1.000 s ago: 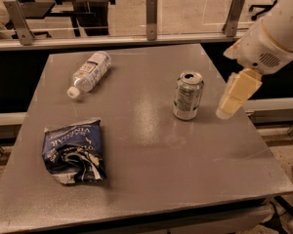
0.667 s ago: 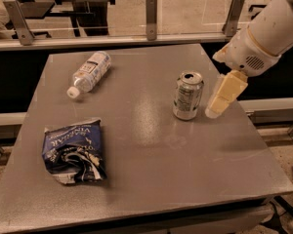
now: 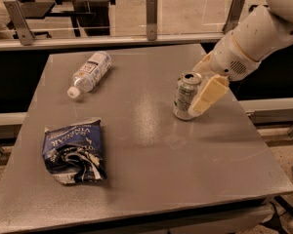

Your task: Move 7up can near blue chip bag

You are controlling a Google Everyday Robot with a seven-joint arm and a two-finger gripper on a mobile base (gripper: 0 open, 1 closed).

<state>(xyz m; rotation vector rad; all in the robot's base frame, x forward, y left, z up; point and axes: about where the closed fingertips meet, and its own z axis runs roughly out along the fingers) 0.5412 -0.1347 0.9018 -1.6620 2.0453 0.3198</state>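
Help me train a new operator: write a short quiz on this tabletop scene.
1. True or false: the 7up can stands upright on the table.
2. Which lies closest to the blue chip bag? A) the 7up can B) the plastic bottle C) the hand
3. Where is the hand?
Key: 1 true. 2 B. 3 Right at the 7up can, on its right side as the camera sees it, far from the blue chip bag.
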